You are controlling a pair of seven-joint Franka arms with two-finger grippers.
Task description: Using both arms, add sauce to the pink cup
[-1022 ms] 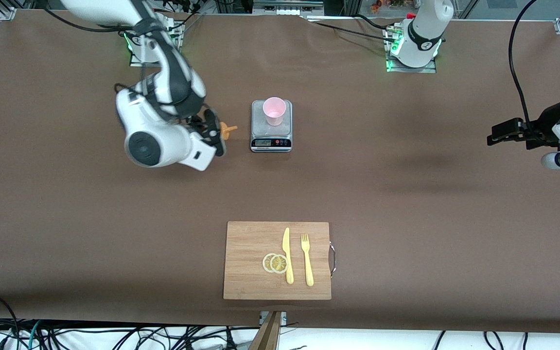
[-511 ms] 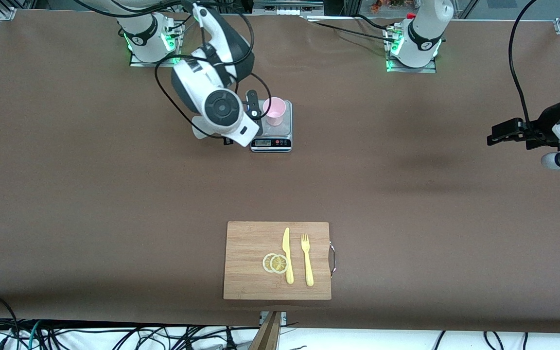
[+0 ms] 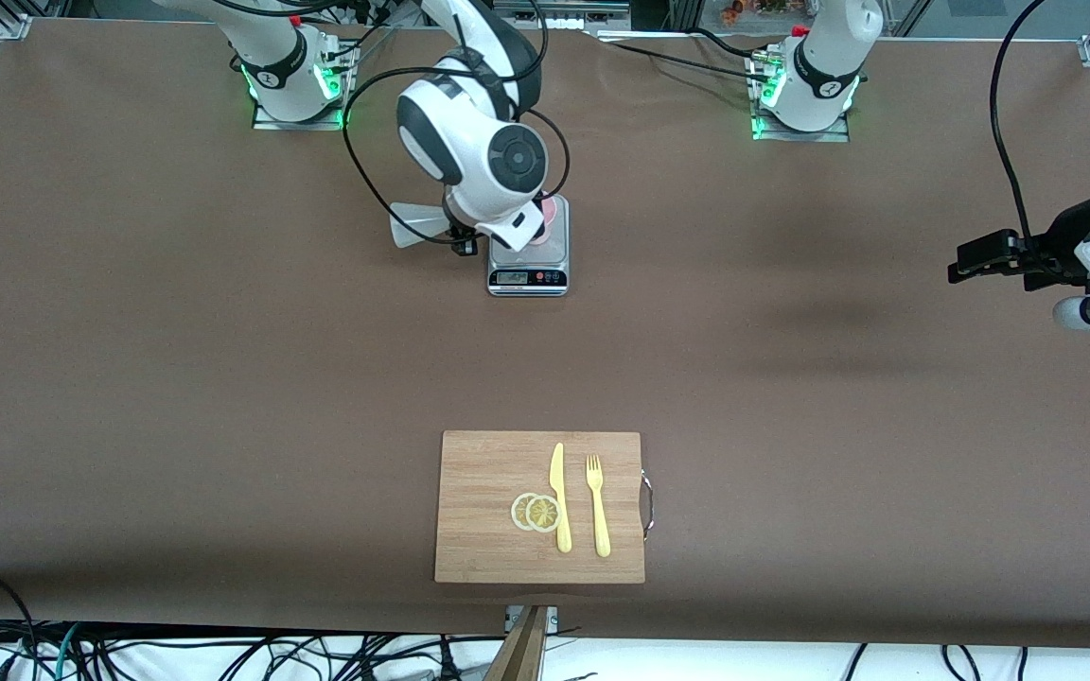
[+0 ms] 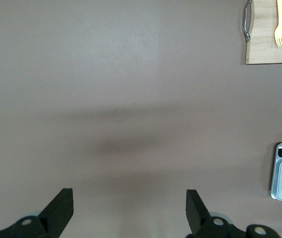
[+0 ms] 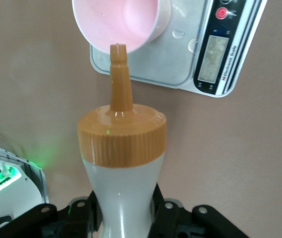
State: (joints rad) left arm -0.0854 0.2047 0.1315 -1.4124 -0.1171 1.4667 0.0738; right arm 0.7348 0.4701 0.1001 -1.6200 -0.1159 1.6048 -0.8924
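The pink cup (image 5: 126, 22) stands on a small grey kitchen scale (image 5: 180, 54). In the front view only a sliver of the cup (image 3: 554, 210) shows past the right arm's wrist. My right gripper (image 5: 123, 210) is shut on the sauce bottle (image 5: 123, 191). The bottle is tipped, with its orange nozzle (image 5: 118, 64) pointing at the cup's rim. The bottle's whitish base (image 3: 413, 225) sticks out beside the right gripper (image 3: 463, 242). My left gripper (image 3: 966, 260) is open and empty (image 4: 128, 210). It waits over bare table at the left arm's end.
A wooden cutting board (image 3: 479, 473) lies near the front edge with two lemon slices (image 3: 536, 512), a yellow knife (image 3: 559, 497) and a yellow fork (image 3: 597, 506). The scale (image 3: 528, 265) has its display toward the front camera. Brown table cover lies all around.
The right arm has carried the bottle from the right arm's end of the table to over the scale, and turned it so the nozzle points at the cup. The left arm has not moved.
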